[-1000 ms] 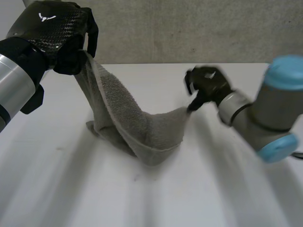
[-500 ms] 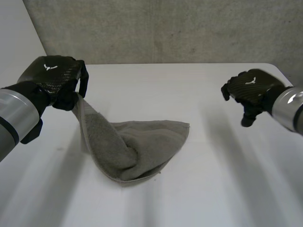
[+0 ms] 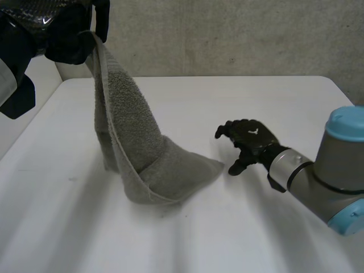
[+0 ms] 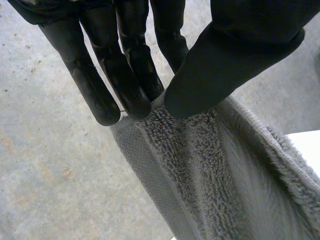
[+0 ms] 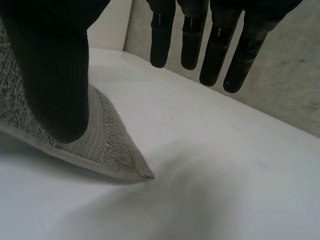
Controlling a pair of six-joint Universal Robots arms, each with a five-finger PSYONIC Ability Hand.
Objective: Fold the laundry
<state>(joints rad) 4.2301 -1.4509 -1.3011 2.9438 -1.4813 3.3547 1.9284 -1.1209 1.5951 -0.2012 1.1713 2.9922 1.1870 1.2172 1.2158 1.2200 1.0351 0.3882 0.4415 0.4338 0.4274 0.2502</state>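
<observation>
A grey towel [image 3: 133, 142] hangs from my left hand [image 3: 62, 34], which is high above the table's far left part. The left wrist view shows its thumb and fingers [image 4: 120, 75] pinching the towel's top edge [image 4: 200, 165]. The towel's lower part rests bunched on the white table [image 3: 187, 239], with one corner pointing right. My right hand [image 3: 247, 142] hovers low just right of that corner. In the right wrist view its fingers [image 5: 215, 45] are straight and spread, the thumb [image 5: 55, 75] is over the towel corner [image 5: 110, 145], and nothing is gripped.
A grey concrete wall [image 3: 227, 34] stands behind the table's far edge. The table's right edge runs near my right arm [image 3: 324, 182]. Bare white tabletop lies in front of and to the right of the towel.
My left hand dropped, then lifted its end of the towel high again. My right hand let go of the towel corner, swung away right, and has come back beside the corner, open.
</observation>
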